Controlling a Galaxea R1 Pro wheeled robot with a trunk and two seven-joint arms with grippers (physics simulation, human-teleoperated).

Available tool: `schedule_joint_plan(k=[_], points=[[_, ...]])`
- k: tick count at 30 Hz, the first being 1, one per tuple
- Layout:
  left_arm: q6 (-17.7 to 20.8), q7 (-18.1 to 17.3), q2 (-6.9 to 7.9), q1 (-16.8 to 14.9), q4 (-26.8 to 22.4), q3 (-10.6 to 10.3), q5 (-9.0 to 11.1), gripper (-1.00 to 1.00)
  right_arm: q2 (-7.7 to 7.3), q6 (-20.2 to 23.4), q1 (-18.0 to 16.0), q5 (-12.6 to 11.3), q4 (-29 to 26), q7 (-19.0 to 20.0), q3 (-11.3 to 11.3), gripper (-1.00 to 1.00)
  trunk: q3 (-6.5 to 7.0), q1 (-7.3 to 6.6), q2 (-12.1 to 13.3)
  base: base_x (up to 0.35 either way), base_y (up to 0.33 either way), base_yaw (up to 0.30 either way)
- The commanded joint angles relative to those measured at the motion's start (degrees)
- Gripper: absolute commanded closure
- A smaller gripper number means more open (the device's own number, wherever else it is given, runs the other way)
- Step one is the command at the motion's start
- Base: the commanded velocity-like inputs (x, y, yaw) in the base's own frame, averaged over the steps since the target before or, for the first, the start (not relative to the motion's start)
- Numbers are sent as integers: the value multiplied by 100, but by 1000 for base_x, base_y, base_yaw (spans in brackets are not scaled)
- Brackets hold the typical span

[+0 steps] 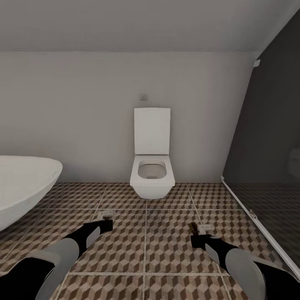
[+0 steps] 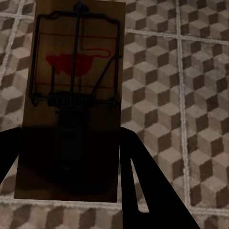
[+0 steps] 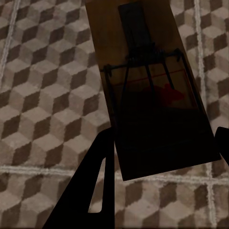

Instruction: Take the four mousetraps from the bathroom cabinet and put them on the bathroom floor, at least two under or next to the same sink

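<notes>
— Two mousetraps are in your hands right now, one per arm. On your left wrist camera, the left mousetrap (image 2: 71, 95) is a brown wooden slab with a wire spring bar and a red mouse print, hanging over the bathroom floor (image 2: 191, 95).

— And the left gripper (image 2: 67, 157)?

— Pinching that trap at its near end; a dark finger (image 2: 148, 191) runs beside the board, at about 5 o'clock from its centre. In the head view the left gripper (image 1: 102, 223) sits at roughly 7 o'clock from the toilet (image 1: 152, 173), with a pale sliver of something at its tip.

— What about your other side?

— The right gripper (image 3: 157, 162) is clamped on the right mousetrap (image 3: 148, 81), which lies tilted across the wrist picture, its red print and wire frame in shadow. One finger (image 3: 95, 181) shows at 7 o'clock of the board. In the head view the right gripper (image 1: 200, 233) is at about 5 o'clock from the toilet, and a small dark brown edge shows at its tip.

— Are the traps touching the tiles?

— You cannot tell from these pictures; both boards look raised over the cube-patterned floor (image 1: 146, 250).

— Anything else around you?

— A white basin (image 1: 25, 183) at 9 o'clock, a dark glass panel (image 1: 271, 146) at 3 o'clock, and the toilet against the pale wall (image 1: 83, 104) at 12.
</notes>
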Motion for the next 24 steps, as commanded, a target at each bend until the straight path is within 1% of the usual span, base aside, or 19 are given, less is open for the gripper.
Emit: schedule_joint_plan(k=[1, 17, 22, 24], points=[[30, 2, 4, -1, -5, -49, 37, 100, -3, 7, 0, 48, 7, 11, -51, 100, -5, -1, -2, 0, 0, 0], [-5, -12, -15, -1, 172, -46, 38, 100, -3, -1, 21, 50, 7, 11, -50, 100, -5, -1, -2, 0, 0, 0], [-118, -75, -24, -1, 267, -43, 51, 100, -3, -17, 21, 50, 6, 11, -49, 100, -5, -1, -2, 0, 0, 0], [-155, -158, -27, -1, 298, -41, 58, 100, -3, -21, 21, 50, 6, 11, -49, 100, -5, -1, -2, 0, 0, 0]])
